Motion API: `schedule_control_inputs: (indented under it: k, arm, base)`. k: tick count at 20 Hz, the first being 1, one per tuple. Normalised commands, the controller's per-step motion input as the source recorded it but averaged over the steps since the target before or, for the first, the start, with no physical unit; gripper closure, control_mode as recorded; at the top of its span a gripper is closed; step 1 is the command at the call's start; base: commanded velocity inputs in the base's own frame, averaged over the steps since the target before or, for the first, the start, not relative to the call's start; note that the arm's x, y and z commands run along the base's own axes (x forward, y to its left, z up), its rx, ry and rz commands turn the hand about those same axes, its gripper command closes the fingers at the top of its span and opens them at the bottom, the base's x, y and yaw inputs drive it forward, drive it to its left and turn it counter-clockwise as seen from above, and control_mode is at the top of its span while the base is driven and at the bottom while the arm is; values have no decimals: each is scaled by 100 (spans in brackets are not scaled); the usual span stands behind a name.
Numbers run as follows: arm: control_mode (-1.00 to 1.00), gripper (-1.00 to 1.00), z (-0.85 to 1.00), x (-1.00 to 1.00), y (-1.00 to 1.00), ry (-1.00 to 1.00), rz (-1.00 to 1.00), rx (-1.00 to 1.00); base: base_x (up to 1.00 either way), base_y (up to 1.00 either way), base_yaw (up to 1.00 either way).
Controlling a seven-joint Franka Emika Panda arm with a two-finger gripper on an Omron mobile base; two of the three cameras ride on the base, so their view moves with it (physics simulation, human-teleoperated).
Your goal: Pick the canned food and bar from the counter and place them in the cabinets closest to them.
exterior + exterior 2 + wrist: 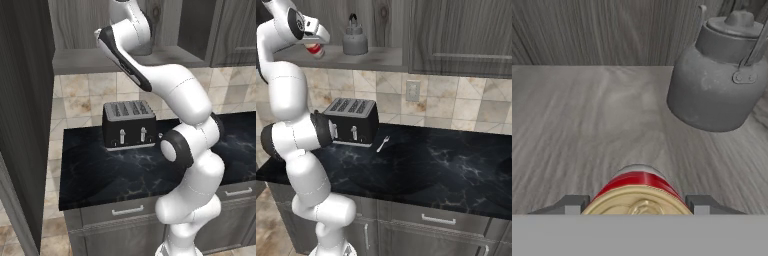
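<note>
Gripper (pixel 637 207) fingers close on either side of the canned food (pixel 637 192) at the bottom centre of the hand view, the two dark tips pressed to its flanks, so the jaws stand partly apart with the tin held between them. Seen from there, the tin shows a tan-yellow embossed top, a red band below it and a pale whitish rim farther on; its near part is hidden by the grey gripper body. It sits over the grey wood-grain shelf floor of the cabinets (pixel 587 125), and whether it touches the floor or hangs just above it cannot be told.

At the upper left of the right base view the hand reaches into the open cabinet, and the tin (pixel 315 50) shows as a small red and white shape under the wrist, mostly covered by the hand; the fingers themselves cannot be made out there. A grey kettle (pixel 355 40) stands on the same shelf just beside it toward the right; in the hand view the kettle (pixel 717 80) fills the upper right, its handle cut off by the frame.

In the left base view the arm's upper links cover the cabinet opening at the top centre. Lower down, a black toaster (pixel 129 124) stands on the dark marble counter (pixel 100 175), and a fork (pixel 383 143) lies beside the toaster in the right base view.
</note>
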Motion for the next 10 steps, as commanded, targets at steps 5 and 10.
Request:
schedule_control_inputs:
  k: [5,10]
  arm:
    - [-100,100,1,0,-6,0,9,7]
    - [-100,100,0,0,-2,0,3,1]
  base:
    - [0,0,0]
    - [0,0,0]
